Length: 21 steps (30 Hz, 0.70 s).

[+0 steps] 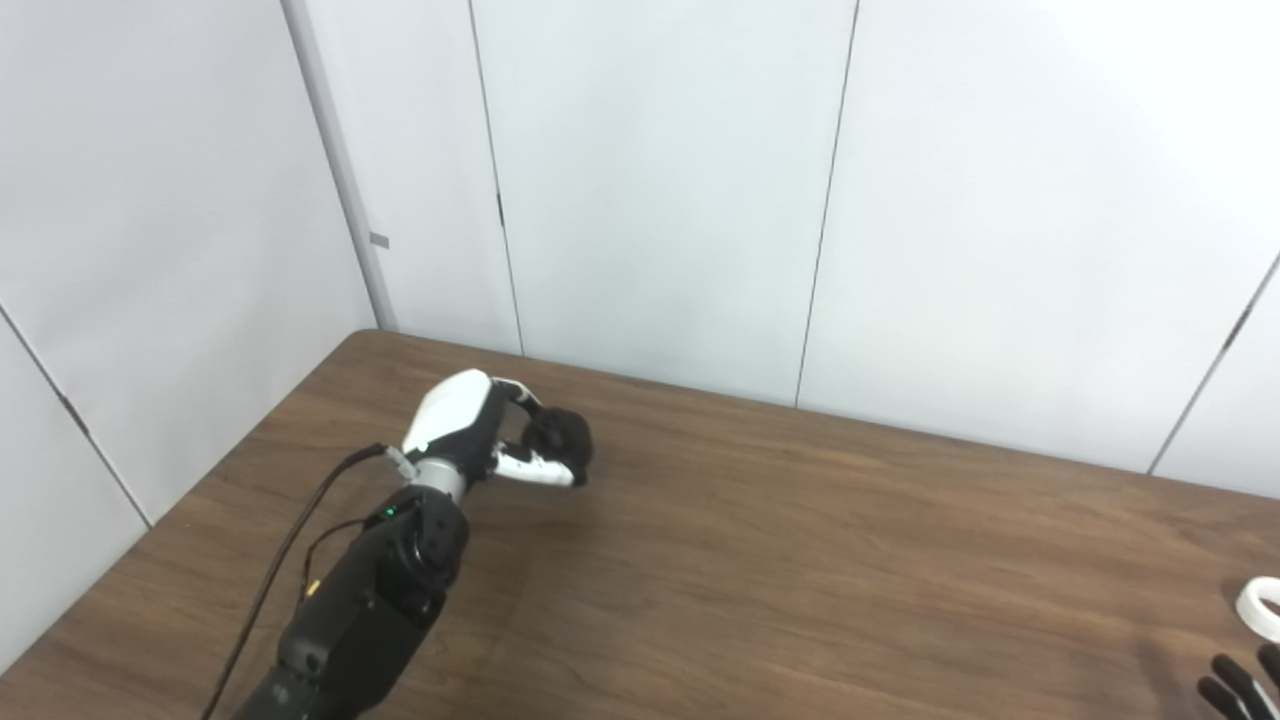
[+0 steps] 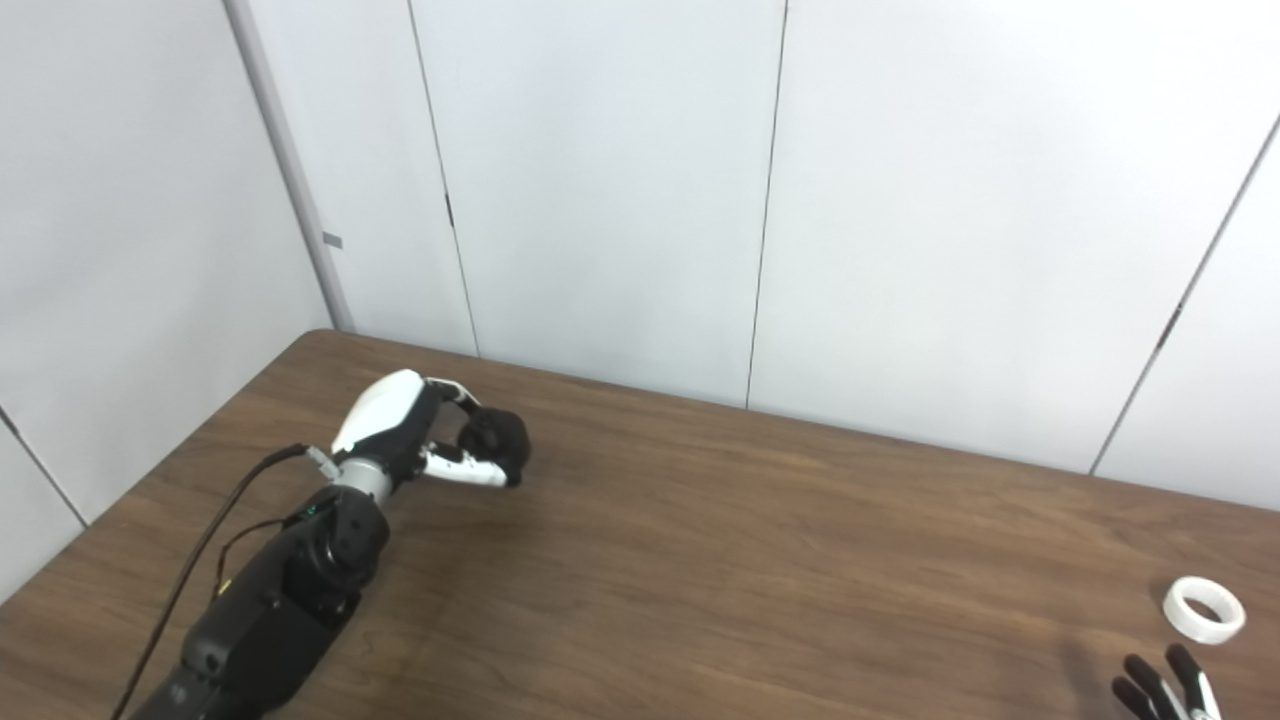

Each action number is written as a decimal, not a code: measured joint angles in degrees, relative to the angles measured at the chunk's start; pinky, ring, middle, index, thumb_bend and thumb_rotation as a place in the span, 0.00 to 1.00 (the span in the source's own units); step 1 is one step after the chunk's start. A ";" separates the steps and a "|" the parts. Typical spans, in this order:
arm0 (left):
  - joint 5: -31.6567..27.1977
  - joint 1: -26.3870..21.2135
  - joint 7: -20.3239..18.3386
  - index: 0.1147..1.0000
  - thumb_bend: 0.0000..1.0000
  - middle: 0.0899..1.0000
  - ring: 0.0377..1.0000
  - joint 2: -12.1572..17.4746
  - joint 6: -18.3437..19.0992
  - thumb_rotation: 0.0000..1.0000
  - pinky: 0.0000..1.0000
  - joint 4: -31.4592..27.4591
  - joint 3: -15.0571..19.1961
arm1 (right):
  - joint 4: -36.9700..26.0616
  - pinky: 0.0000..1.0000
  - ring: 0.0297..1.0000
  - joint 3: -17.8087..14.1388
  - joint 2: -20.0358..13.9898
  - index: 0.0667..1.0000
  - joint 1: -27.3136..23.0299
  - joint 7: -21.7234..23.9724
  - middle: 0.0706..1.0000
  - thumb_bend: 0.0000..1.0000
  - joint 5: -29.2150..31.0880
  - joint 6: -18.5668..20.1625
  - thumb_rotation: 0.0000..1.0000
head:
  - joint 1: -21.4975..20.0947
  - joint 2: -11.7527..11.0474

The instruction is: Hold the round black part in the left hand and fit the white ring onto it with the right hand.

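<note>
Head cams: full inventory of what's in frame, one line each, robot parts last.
round black part: one, black, left of centre on the table, in the left hand's fingers
white ring: one, white, lying flat on the table near the right edge, just beyond the right hand's fingertips, apart from them
table: one, dark brown wood grain, fills the lower half of both views
wall panels: white, with thin dark seams, behind the table
cable: one, black, running along the left forearm
left hand: one, white shell with black and white fingers, closed on the round black part
right hand: only black fingertips show at the bottom right corner, spread apart, holding nothing
</note>
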 measured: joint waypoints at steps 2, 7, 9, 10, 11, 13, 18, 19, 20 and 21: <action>0.40 1.37 -1.37 0.42 0.52 0.81 0.96 -0.06 0.65 0.05 1.00 -3.85 -0.15 | 0.04 1.00 0.92 0.06 0.02 0.98 -0.10 0.01 0.93 0.46 0.27 -0.02 1.00 | -0.61 0.26; 2.50 3.94 -3.45 0.42 0.52 0.80 0.95 -0.88 0.79 0.05 1.00 -10.07 -1.32 | 0.14 1.00 0.90 0.10 0.03 0.97 -0.23 0.03 0.91 0.48 0.31 0.22 1.00 | -2.36 0.61; 3.29 5.29 -3.84 0.42 0.52 0.80 0.95 -1.16 0.38 0.05 1.00 -12.34 -1.99 | 0.17 1.00 0.89 0.19 0.05 0.97 -0.29 -0.03 0.90 0.49 -0.15 0.25 1.00 | -3.33 1.05; 3.71 5.93 -4.04 0.42 0.52 0.81 0.95 -1.33 0.03 0.05 1.00 -13.13 -2.24 | 0.18 1.00 0.89 0.22 0.08 0.97 -0.33 -0.08 0.90 0.50 -0.28 0.31 1.00 | -3.69 1.23; 3.85 6.55 -4.29 0.42 0.52 0.81 0.95 -1.51 -0.38 0.05 1.00 -13.85 -2.47 | 0.20 1.00 0.88 0.24 0.11 0.96 -0.38 -0.16 0.89 0.50 -0.52 0.44 1.00 | -3.69 1.23; 4.52 7.82 -4.78 0.42 0.52 0.80 0.95 -1.85 -1.25 0.05 1.00 -15.28 -3.38 | 0.29 0.99 0.88 0.33 0.18 0.95 -0.46 -0.22 0.89 0.51 -1.44 0.50 1.00 | -4.65 1.49; 8.97 11.15 -5.83 0.42 0.52 0.81 0.95 -4.12 -2.11 0.06 1.00 -19.03 -6.26 | 0.69 0.96 0.86 0.41 0.53 0.93 -0.98 -0.30 0.87 0.55 -2.41 0.39 1.00 | -6.41 2.54; 9.83 11.88 -5.85 0.42 0.52 0.82 0.95 -4.84 -2.39 0.06 1.00 -19.69 -6.91 | 0.69 0.95 0.86 0.45 0.61 0.93 -1.05 -0.33 0.87 0.56 -2.54 0.29 1.00 | -6.94 2.90; 10.52 12.79 -5.85 0.42 0.52 0.82 0.95 -5.54 -3.03 0.06 1.00 -20.22 -7.41 | 0.69 0.94 0.86 0.49 0.66 0.93 -1.06 -0.38 0.87 0.56 -2.68 0.20 1.00 | -7.12 3.07; 10.97 13.55 -5.84 0.42 0.52 0.81 0.96 -6.33 -3.82 0.06 1.00 -20.58 -7.86 | 0.68 0.95 0.86 0.58 0.67 0.93 -1.06 -0.43 0.86 0.57 -2.92 0.20 1.00 | -7.64 3.42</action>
